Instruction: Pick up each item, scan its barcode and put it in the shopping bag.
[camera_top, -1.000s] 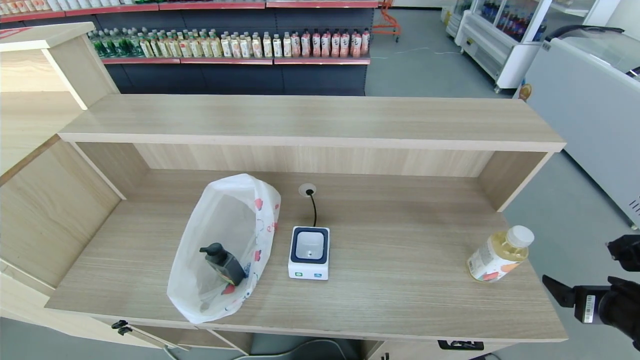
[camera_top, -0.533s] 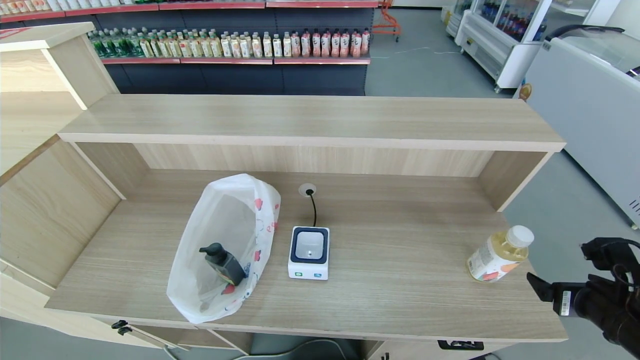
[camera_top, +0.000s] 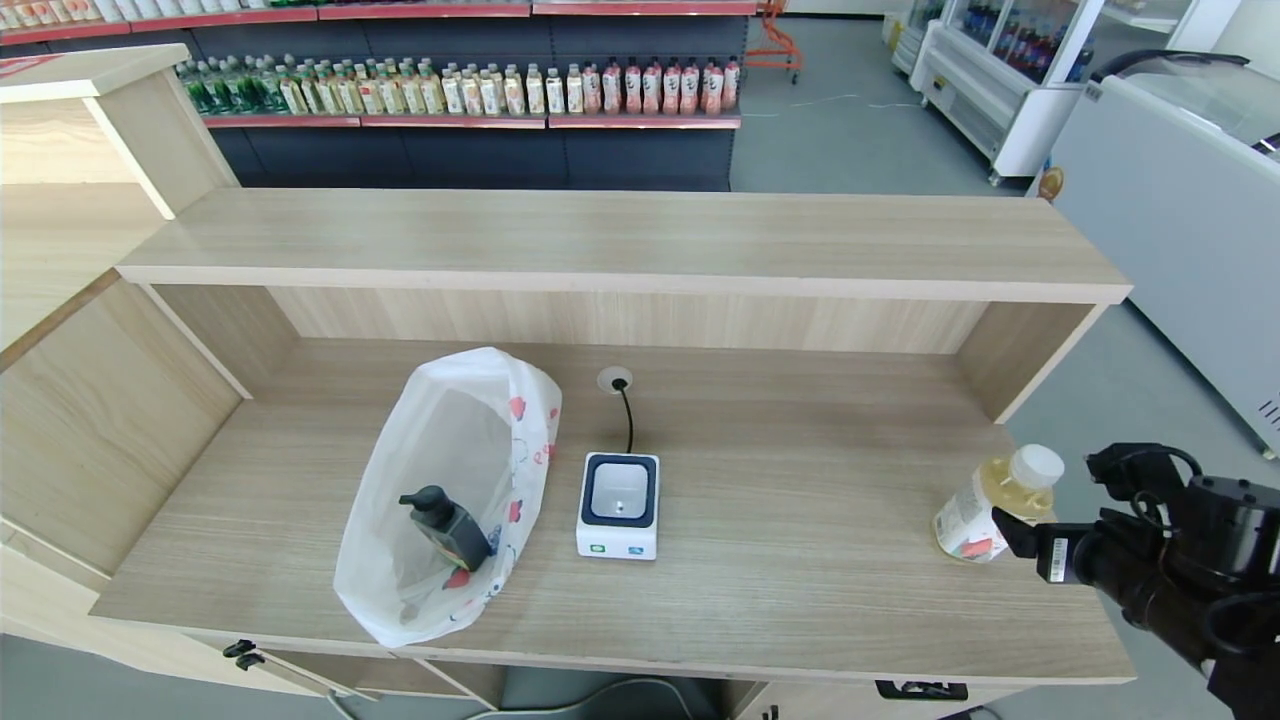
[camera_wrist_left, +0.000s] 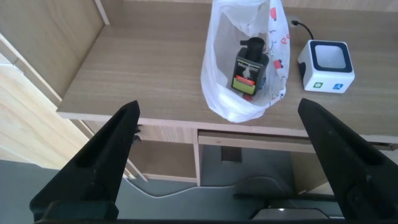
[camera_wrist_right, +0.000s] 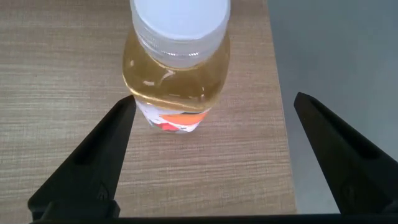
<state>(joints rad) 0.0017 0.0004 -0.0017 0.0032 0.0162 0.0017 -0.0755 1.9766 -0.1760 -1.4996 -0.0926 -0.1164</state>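
One drink bottle (camera_top: 995, 500) stands on the worktop (camera_top: 800, 480), near its right end and well apart from everything else. It has a white cap, pale yellow liquid and a printed label. One shopping bag (camera_top: 440, 400), white with red marks, lies open on the left part of the worktop. It holds one dark pump bottle (camera_top: 447, 527), which leans inside it. One white scanner (camera_top: 619, 505) sits just beside the bag on its right. A single black cable (camera_top: 629, 415) runs from it to a round hole in the worktop behind.

The right gripper (camera_wrist_right: 214, 106) is open. Its two fingers are spread wide, with the drink bottle (camera_wrist_right: 177, 68) between them and not clamped. One fingertip is close against the bottle's side, but whether it touches is unclear. The left gripper (camera_wrist_left: 219, 107) is also open and holds nothing. It hangs in front of the worktop's near edge, with the bag (camera_wrist_left: 214, 99) and the scanner (camera_wrist_left: 328, 59) beyond it.

In the head view a right gripper finger covers the lower corner of the drink bottle's label. The bag's wall veils the base of the pump bottle. In the right wrist view the drink bottle's cap is cut off by the picture's edge.
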